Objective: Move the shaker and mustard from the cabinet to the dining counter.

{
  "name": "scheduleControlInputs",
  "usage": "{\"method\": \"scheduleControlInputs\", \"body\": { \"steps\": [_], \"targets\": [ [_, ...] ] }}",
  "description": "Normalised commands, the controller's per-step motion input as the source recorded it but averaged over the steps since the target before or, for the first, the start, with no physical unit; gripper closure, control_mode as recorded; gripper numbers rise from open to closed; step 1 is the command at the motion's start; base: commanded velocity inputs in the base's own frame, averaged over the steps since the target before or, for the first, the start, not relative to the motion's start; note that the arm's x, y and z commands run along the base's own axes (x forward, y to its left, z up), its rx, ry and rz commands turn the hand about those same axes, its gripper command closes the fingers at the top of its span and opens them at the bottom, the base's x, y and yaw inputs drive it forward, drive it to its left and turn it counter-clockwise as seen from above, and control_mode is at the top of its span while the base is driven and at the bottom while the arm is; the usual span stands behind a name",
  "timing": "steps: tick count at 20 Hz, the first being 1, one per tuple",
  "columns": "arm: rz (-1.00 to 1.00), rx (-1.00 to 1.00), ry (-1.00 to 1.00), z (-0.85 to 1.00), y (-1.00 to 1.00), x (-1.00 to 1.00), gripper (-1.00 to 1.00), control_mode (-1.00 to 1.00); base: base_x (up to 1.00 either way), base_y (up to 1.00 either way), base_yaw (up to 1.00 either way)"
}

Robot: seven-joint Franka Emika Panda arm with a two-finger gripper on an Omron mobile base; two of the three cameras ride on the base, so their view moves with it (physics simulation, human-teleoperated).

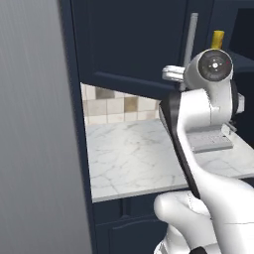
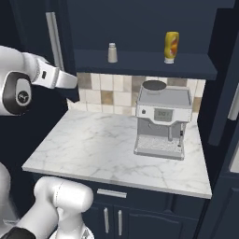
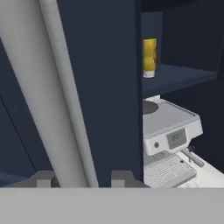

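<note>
Gripper: in the hand view we see our gripper [image 3: 81,179] with a grey finger tip on each side of the cabinet door's silver bar handle [image 3: 48,96]; the tips stand a little off the bar, so we read the jaws as slightly parted, and we cannot tell whether they touch it.
Cabinet: the navy cabinet [image 2: 140,28] hangs above the bench; its door [image 3: 109,87] is swung out and we look past its edge at the open shelf [image 2: 149,63].
Shaker: the small pale shaker [image 2: 112,52] stands upright on that shelf, toward its left.
Mustard: the yellow mustard bottle [image 2: 171,47] stands on the same shelf, well apart to the right of the shaker, above the coffee machine.
Bench: the marble bench [image 2: 93,149] carries a grey coffee machine [image 2: 161,123] near its right end, before a tiled backsplash [image 2: 107,91].
</note>
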Motion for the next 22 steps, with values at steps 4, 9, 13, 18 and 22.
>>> {"method": "scheduleControlInputs", "body": {
  "steps": [4,9,13,18,22],
  "targets": [
    [-0.06,0.00,-0.01,0.00,0.03,-0.51,-1.00,-1.00,0.00,0.00,0.00],
    [-0.02,0.00,-0.10,0.00,0.05,-0.38,-1.00,-1.00,0.00,0.00,0.00],
    [0.00,0.01,-0.15,0.10,0.01,-0.22,-1.00,-1.00,0.00,0.00,0.00],
    [0.00,0.09,-0.22,0.36,-0.04,-0.67,-1.00,-1.00,0.00,0.00,0.00],
    [0.00,0.01,-0.08,0.48,0.01,-0.68,-1.00,-1.00,0.00,0.00,0.00]
  ]
}}
